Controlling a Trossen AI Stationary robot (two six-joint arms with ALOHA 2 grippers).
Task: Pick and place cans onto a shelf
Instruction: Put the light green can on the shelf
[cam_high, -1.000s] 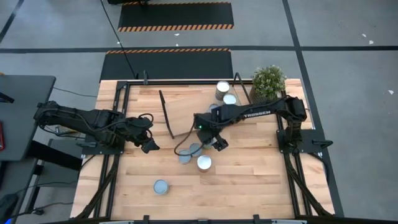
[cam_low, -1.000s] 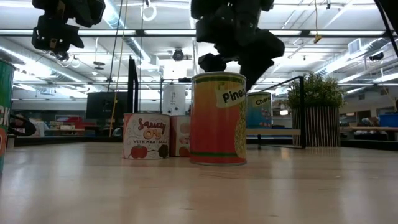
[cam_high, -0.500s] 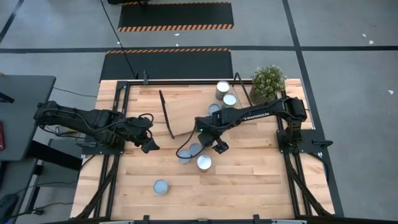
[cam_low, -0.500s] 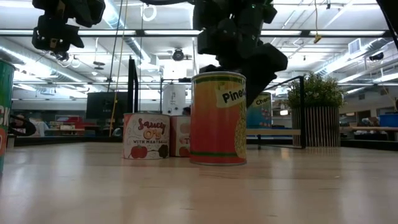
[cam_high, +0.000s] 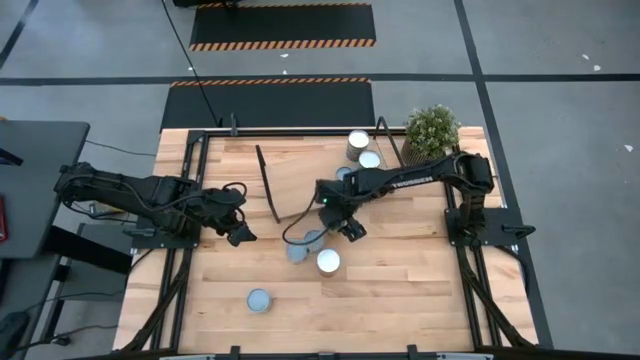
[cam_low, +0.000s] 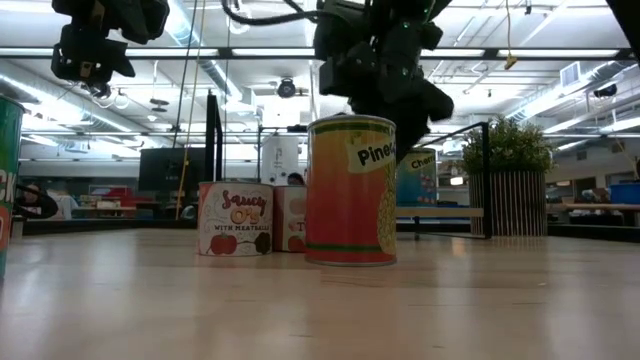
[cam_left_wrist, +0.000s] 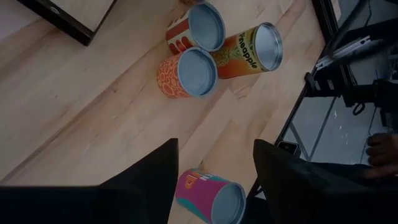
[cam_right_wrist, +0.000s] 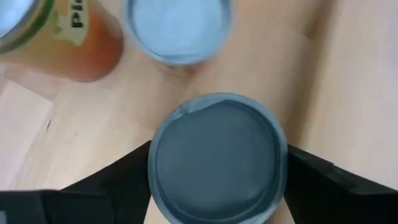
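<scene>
The right gripper (cam_high: 349, 228) has its fingers closed on a round grey-topped tin (cam_right_wrist: 216, 157), which is being lifted off the wooden tabletop (cam_high: 400, 290) between those fingers, just beside an orange pineapple-labelled can (cam_low: 350, 190). The left gripper (cam_high: 238, 232) waits well apart, fingers parted.

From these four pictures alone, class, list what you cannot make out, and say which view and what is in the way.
- Can between the right hand's fingers: right wrist view shows only its lid; the label is out of sight.
- Third can of the cluster: low view, mostly behind the pineapple can.
- Pink can: left wrist view, cut by the left hand's finger and the edge.
- Left hand: high view, too small to judge.
</scene>
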